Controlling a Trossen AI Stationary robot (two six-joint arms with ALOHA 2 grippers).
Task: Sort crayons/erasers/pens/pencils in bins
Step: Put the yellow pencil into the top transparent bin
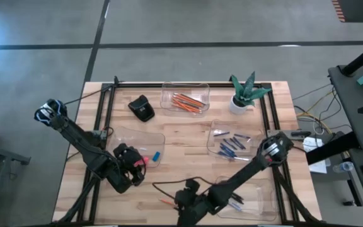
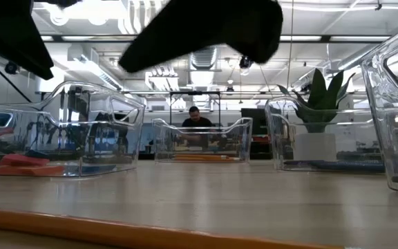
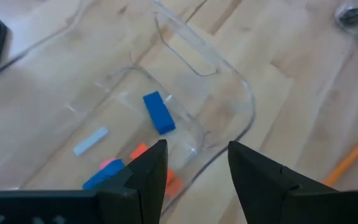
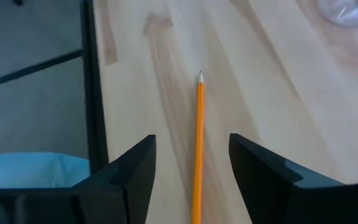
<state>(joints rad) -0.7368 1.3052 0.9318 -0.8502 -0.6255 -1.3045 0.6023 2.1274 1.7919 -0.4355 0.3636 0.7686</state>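
Overhead and wrist views of a pale wooden slatted tabletop (image 1: 188,135) carrying four clear, shallow plastic bins.

Right hand (image 4: 191,180): released, its two dark fingers (image 4: 132,171) spread and empty, poised low over the near edge of the tabletop. A long thin orange pencil (image 4: 198,143) with a sharpened tip lies flat on the wood between the fingers, touching neither. From above, the same pencil shows as a short orange streak (image 1: 167,203) just beside the hand (image 1: 184,203).

Left hand (image 3: 194,168): released, fingers apart and holding nothing, poised at the rim of the clear left-hand bin (image 3: 229,93). That bin holds small blocky erasers: a bright blue one (image 3: 159,113), a pale blue one (image 3: 91,141), and pink-orange pieces (image 3: 138,152) near the fingers. In the overhead view this hand (image 1: 131,165) sits at the near side of that bin (image 1: 153,135).

Far bin (image 1: 185,96): holds several orange pencils (image 1: 188,103). Right-hand middle bin (image 1: 235,140): holds dark and blue sticks (image 1: 232,145); whether pens or crayons cannot be told. Near right bin (image 1: 254,202): partly hidden by the right arm.

Also on the tabletop: a black lump-shaped object (image 1: 142,108) and a green plant in a white pot (image 1: 243,94). A person (image 2: 195,117) sits far behind in the level view.
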